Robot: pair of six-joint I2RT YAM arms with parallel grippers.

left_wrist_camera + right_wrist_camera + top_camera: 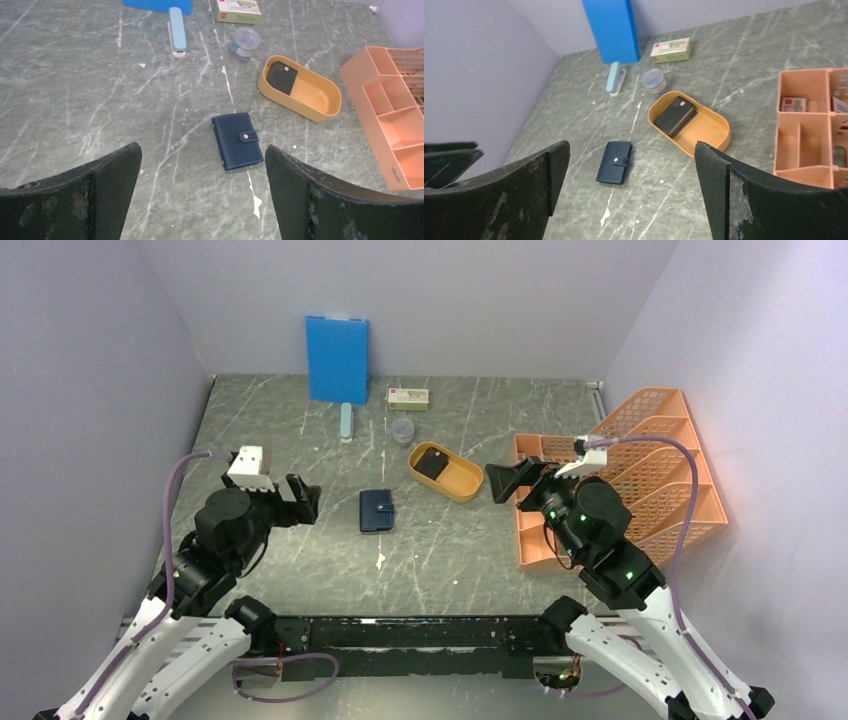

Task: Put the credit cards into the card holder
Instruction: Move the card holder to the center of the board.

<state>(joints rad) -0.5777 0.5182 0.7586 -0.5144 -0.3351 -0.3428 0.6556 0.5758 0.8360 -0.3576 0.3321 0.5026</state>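
Overhead, two open grippers flank a closed card holder

Grey marbled table point(300, 440) fills most of the top view, walled in pale lilac. At the right edge of the frame sits a large orange desk organizer point(660, 470) with several compartments. A bright blue board point(337, 358) stands against the back wall, upper centre-left.

The left gripper point(303, 500) hangs at the middle left of the frame and the right gripper point(500, 482) at the middle right. Each has its jaws spread wide and holds nothing; both wrist views show the card holder on the table between the fingers.

A yellow-orange oval tray point(462, 483) lies just right of centre, near the right gripper. A stack of dark cards point(432, 463) rests in its upper left end.

The card holder point(377, 510), dark navy and shut with its clasp tab fastened, lies flat at the centre of the frame, between the two grippers. It sits to the lower left of the tray, apart from it.

Above centre, below the board, are a pale blue stapler point(346, 421), a small green and white box point(408, 397) and a little clear cup point(402, 430).
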